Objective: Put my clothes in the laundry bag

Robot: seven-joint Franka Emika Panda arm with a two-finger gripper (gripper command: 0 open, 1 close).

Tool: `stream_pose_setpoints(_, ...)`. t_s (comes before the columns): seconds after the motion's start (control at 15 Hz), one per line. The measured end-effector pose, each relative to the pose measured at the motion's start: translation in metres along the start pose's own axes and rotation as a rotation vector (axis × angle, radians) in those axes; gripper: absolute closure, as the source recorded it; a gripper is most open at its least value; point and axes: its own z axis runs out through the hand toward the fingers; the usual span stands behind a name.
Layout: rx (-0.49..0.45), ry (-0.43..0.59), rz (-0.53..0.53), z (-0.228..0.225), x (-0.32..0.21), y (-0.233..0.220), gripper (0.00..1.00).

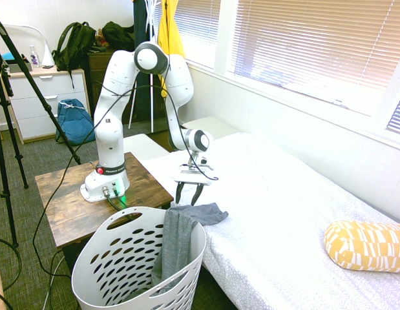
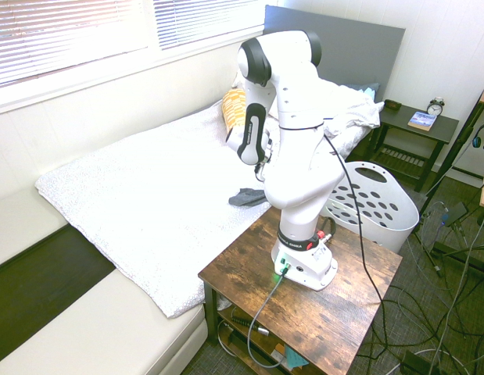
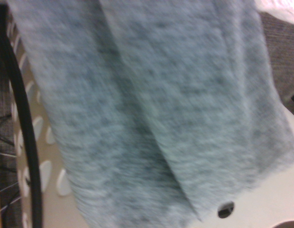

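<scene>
**Mia:** One grey T-shirt (image 1: 179, 242) is all we have to put away. In the first outside view, the gripper (image 1: 189, 194) hangs just above it with its two fingers apart and nothing between them.

**Ben:** So where is the shirt?

**Mia:** Right under the gripper. Most of it hangs down inside the white laundry basket (image 1: 112, 271). One end lies over the rim and rests on the edge of the bed (image 1: 284, 206).

**Ben:** Then it's only half in?

**Mia:** I think so. A good way to finish is to come down on the bit lying on the bed, pinch it, and move it over the basket before letting go. If the gripper pushes on the rim, the basket could tip.

**Ben:** What about the second outside view?

**Mia:** The robot's big white body hides the gripper there. You only see a dark grey corner of the shirt (image 2: 247, 197) on the white bed (image 2: 148, 195), and the basket (image 2: 371, 205) beyond the wooden table (image 2: 335, 305).

**Ben:** And the wrist view?

**Mia:** It's blurry. Grey cloth (image 3: 151, 109) fills nearly all of it, close below the gripper, with the basket's white wall and holes (image 3: 44, 171) beside it. So the gripper is aimed well.
</scene>
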Motion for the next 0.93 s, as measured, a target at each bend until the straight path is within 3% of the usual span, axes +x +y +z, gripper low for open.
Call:
stream_pose_setpoints(0.2, -0.006, -0.007, -0.010, 0.020, 0.010, -0.033, 0.00)
stream_pose_setpoints(0.27, -0.019, -0.005, -0.005, 0.026, 0.012, -0.041, 1.00)
stream_pose_setpoints(0.93, -0.047, 0.062, 0.061, 0.032, 0.039, -0.063, 1.00)
